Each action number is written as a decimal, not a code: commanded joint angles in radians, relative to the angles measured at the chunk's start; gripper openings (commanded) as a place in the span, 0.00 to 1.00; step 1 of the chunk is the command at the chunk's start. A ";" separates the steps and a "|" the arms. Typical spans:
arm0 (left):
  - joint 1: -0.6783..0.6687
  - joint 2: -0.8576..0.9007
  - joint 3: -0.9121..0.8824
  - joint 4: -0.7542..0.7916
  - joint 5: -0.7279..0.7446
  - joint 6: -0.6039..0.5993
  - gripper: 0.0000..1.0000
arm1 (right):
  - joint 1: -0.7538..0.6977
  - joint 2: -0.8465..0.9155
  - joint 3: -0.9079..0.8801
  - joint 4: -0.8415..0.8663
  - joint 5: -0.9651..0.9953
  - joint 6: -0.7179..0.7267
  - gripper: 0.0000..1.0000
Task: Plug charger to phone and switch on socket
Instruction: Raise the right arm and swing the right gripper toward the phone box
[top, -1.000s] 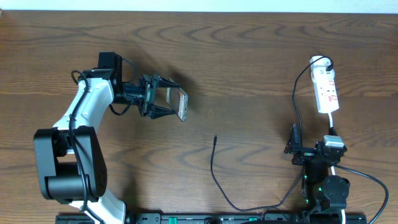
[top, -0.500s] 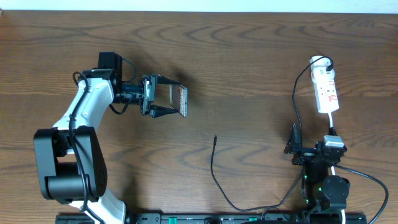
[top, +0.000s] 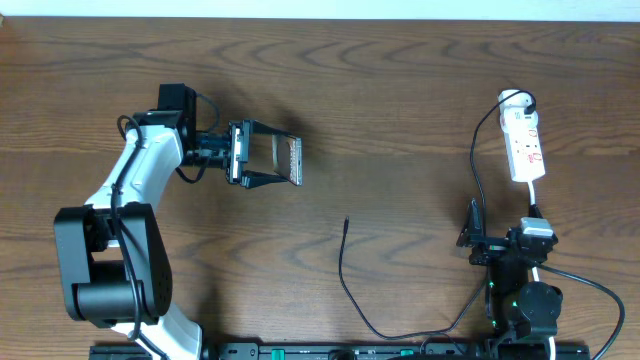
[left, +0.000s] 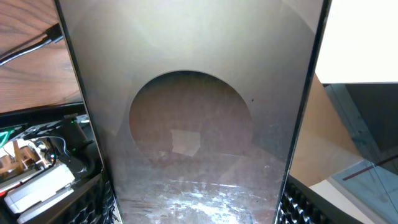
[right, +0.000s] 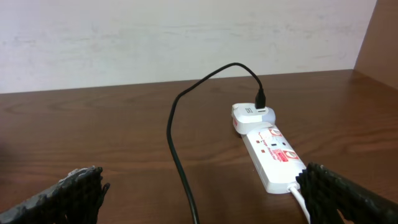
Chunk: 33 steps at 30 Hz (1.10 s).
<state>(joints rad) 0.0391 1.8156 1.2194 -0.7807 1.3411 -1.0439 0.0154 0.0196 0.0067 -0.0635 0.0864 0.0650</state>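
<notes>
My left gripper (top: 278, 162) is shut on the phone (top: 293, 162), held on edge above the table left of centre. In the left wrist view the phone's dark glossy face (left: 193, 118) fills the frame between the two fingers, with a round brownish mark on it. The charger cable (top: 345, 280) lies on the table at centre front, its plug tip (top: 346, 221) free and pointing away. The white socket strip (top: 524, 146) with red markings lies at the right; it also shows in the right wrist view (right: 273, 155). My right gripper (top: 478, 243) is open and empty, below the strip.
A black cable (right: 180, 143) runs from the plug at the strip's far end (right: 261, 99) toward the right arm base. A white cord (top: 536, 196) leaves the strip's near end. Both arm bases stand along the front edge.
My left gripper has turned the phone from a tilted pose to square on its edge and shifted it slightly. The right arm and the charger cable have not moved.
</notes>
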 joint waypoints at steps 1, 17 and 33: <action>0.002 -0.021 0.003 -0.003 0.063 -0.009 0.07 | 0.005 0.000 -0.001 -0.004 0.008 0.008 0.99; 0.002 -0.021 0.003 -0.003 0.063 -0.008 0.07 | 0.005 0.000 -0.001 0.013 0.007 0.010 0.99; 0.002 -0.021 0.003 -0.002 0.062 -0.008 0.07 | 0.005 0.055 0.283 -0.153 -0.202 -0.031 0.99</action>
<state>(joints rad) 0.0391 1.8156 1.2194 -0.7803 1.3422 -1.0477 0.0154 0.0433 0.1673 -0.1913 -0.0875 0.0753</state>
